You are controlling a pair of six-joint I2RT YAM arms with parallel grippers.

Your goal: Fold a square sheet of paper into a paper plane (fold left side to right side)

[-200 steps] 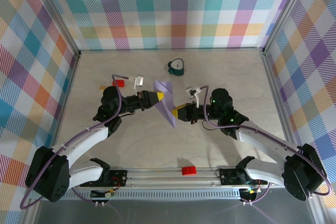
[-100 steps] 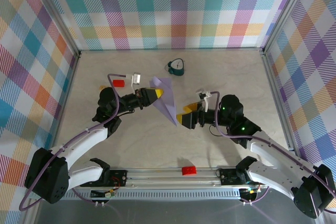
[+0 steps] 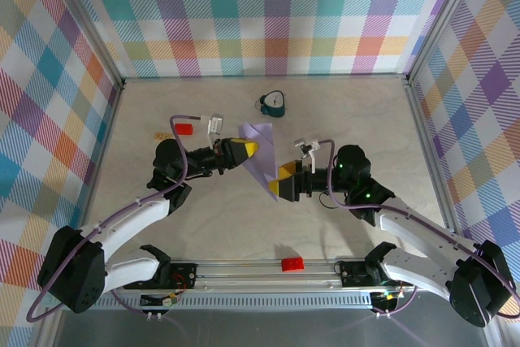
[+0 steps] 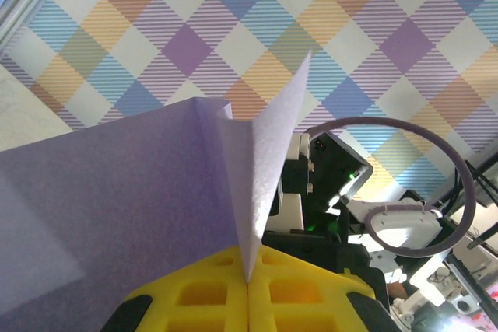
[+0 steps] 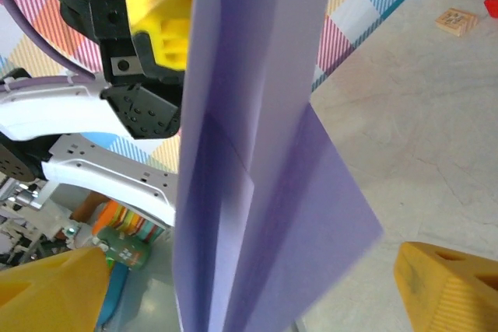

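— Two grippers are at the paper plane (image 3: 262, 160). Which one has it?

— The left gripper (image 3: 250, 149). Its yellow fingers (image 4: 280, 263) are pressed tight together, and the folded middle of the plane is pinched right between them. The rest of the paper sticks out past those fingertips, one flap to each side.

— What about the right gripper (image 3: 281, 183)?

— It's spread wide. It has one finger on each side of the plane, and the pointy end hangs in the gap between them. I think neither finger touches the paper, but I can't be sure.

— Is the plane heavy?

— No, I'd guess it's very light. It's thin and bendy, so the flaps will flop and flutter if a hand moves fast. It won't break, but a hard squeeze in the wrong spot would leave a crease that stays.

— So where should the right one grab?

— On the thick folded middle, where the layers sit on top of each other. That part is the stiffest. A loose flap edge would just bend away. The paper is smooth too, so I think it could slide out of a soft pinch.

— Should it grab close to the left fingers?

— A bit away from them, so the paper between the two hands stays flat.
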